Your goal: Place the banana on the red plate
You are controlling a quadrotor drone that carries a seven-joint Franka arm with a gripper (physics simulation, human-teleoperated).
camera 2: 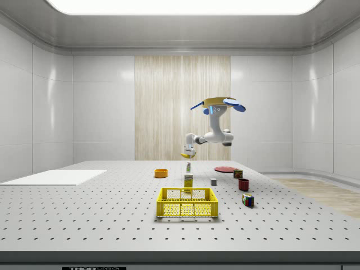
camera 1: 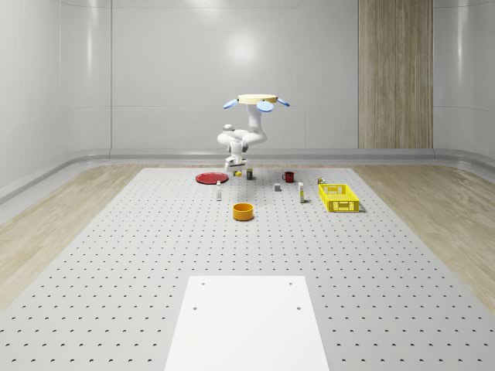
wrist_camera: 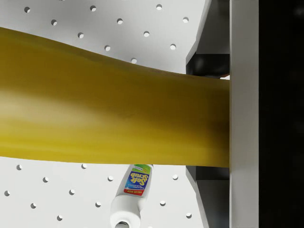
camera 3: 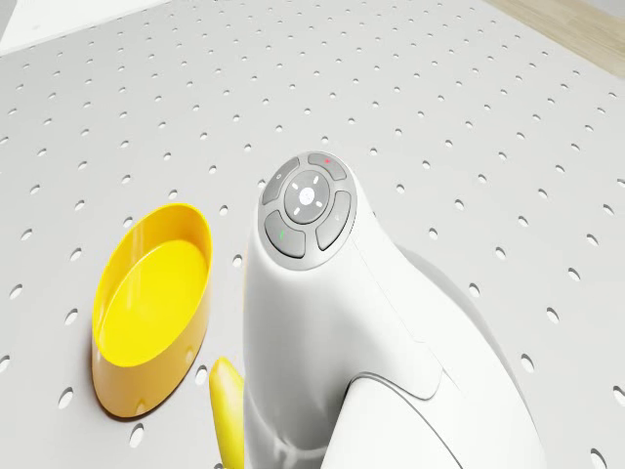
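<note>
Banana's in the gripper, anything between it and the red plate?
Nothing visible. The gripper holds the banana in the air, the drone hovering near the red plate. A white bottle stands on the table below, not in the path.

A white robot arm (camera 1: 240, 141) hangs beneath a drone (camera 1: 257, 100) with a tan disc body and blue rotor tips. The arm's wrist cap (camera 3: 306, 205) is grey with one red and one green mark. The banana (wrist_camera: 109, 109) is deep yellow, shading to olive along its edges, and is pressed against a white finger (wrist_camera: 243, 114) with dark grey pads. The table (camera 1: 116, 255) is pale grey, patterned all over with small dark holes. On it: a plain red plate (camera 1: 211, 178), an orange-yellow bowl (camera 1: 244, 211), a bright yellow lattice-walled basket (camera 1: 338, 197), a dark red mug (camera 1: 288, 177), a multicoloured cube (camera 2: 247, 199) and a white bottle (wrist_camera: 130, 197) with a blue, green and red label. A plain white mat (camera 1: 246, 325) lies at six o'clock in the whole-scene view.
</note>
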